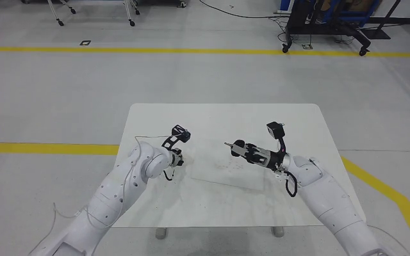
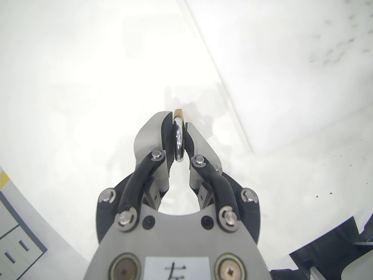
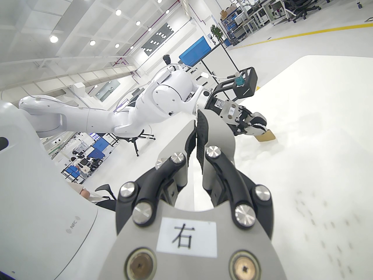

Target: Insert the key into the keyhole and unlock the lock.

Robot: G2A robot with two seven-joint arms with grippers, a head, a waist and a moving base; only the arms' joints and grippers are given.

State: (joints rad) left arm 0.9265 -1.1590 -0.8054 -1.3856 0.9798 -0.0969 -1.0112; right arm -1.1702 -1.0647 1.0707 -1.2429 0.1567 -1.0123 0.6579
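Desk (image 1: 224,118) below: left jaws clamp my lock (image 2: 178,142), right jaws pinch the key (image 1: 228,145); I should align squarely

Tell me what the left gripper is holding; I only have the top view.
Observer: In the left wrist view, the left gripper is shut on the silver shackle of a padlock.
Operator: Where's the lock's body?
Observer: In the right wrist view, the brass body sticks out past the gripper, down near the table.
Operator: And the right gripper with the key?
Observer: Its pads sit closed together, pointing about level, well above the padlock.
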